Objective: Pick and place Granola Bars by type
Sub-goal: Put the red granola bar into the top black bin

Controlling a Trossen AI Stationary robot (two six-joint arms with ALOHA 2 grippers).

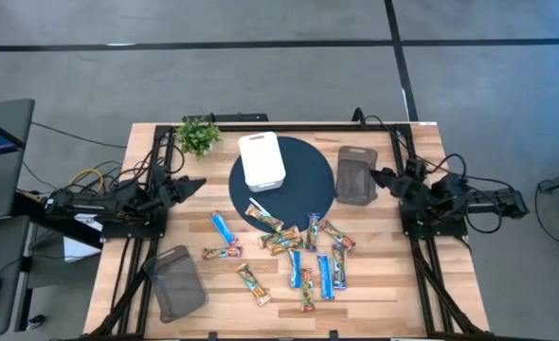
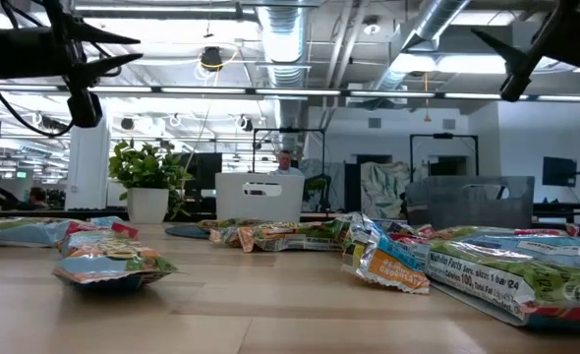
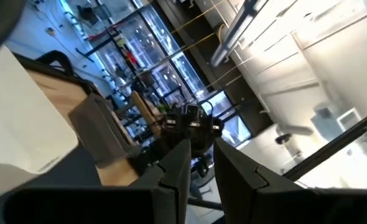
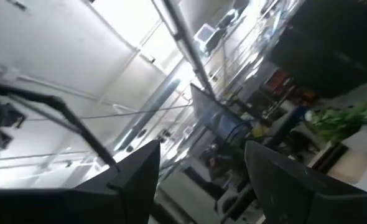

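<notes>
Toward the near half of the worktop (image 1: 393,284), Granola Bars (image 1: 289,251) scattered loose, unsorted, apparently awaiting pickup. At the left edge, left claw (image 1: 196,186) raised, narrowly parted, empty. At the right edge, right claw (image 1: 378,175) raised, wider apart, empty. Grey trays (image 1: 177,281) at the near-left corner and far right, seemingly sorting targets; bars, round dark mat and white bin between.

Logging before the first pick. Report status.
Left gripper and right gripper both raised at table sides, holding nothing. Granola bars scattered loose at table front, unsorted. Mesh trays empty. Nothing blocking.
</notes>
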